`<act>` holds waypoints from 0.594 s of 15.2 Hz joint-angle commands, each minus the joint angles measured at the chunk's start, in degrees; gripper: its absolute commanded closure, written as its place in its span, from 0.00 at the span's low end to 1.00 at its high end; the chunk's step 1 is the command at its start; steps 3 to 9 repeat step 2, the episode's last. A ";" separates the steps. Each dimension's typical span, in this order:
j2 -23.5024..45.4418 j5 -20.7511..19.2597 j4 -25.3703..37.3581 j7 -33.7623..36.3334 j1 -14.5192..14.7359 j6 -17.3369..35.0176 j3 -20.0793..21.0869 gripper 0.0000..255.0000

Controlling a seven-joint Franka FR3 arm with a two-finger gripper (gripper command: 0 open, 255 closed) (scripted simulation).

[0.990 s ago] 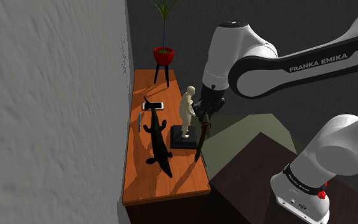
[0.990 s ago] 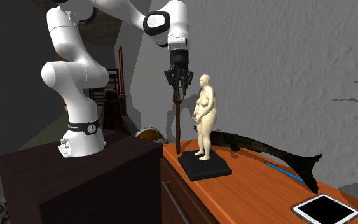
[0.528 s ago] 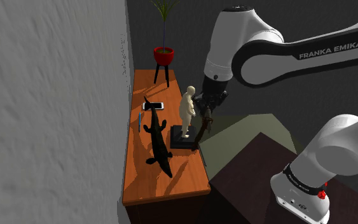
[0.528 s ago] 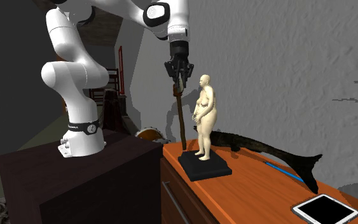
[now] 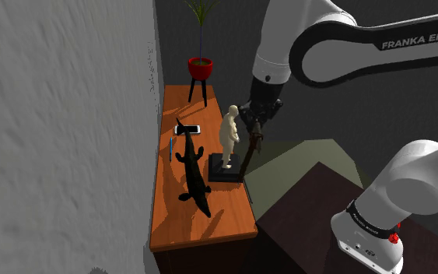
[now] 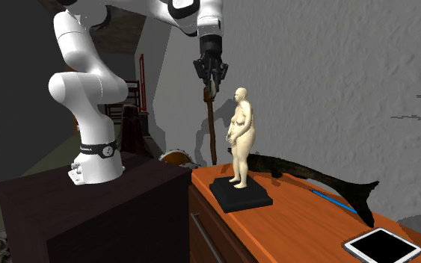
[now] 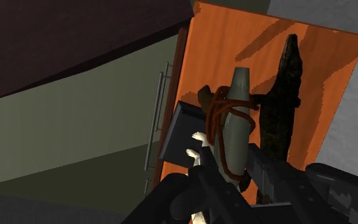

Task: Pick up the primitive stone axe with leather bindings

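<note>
Shoulder view: gripper [image 5: 254, 124] being carried above the orange table [image 5: 209, 226], close beside the pale figurine [image 5: 229, 134]; stone axe [image 5: 248, 154] being held by its head end, so the handle is hanging downward under its own weight, just beside the figurine's black base [image 5: 225, 176]; dark crocodile model [image 5: 194, 179] lying apart, toward the wall

Second exterior view: gripper [image 6: 211, 78] being pointed straight down, closed about the top of the stone axe [image 6: 213, 127]; the handle's lower end appearing clear of the table [image 6: 291, 239], so the lift is judged to be under way

Wrist view: grey head of the stone axe [image 7: 234, 130], wrapped in reddish-brown bindings [image 7: 217, 118], being clasped between the two fingers [image 7: 269, 178]; the grip being taken at the heavy end, presumably to limit swing
</note>
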 commanded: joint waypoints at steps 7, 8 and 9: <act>-0.37 -0.05 1.03 -0.20 -0.03 -1.40 -0.32 1.00; -0.37 -0.05 1.03 -0.20 -0.03 -1.40 -0.32 1.00; -0.37 -0.05 1.03 -0.20 -0.03 -1.40 -0.32 1.00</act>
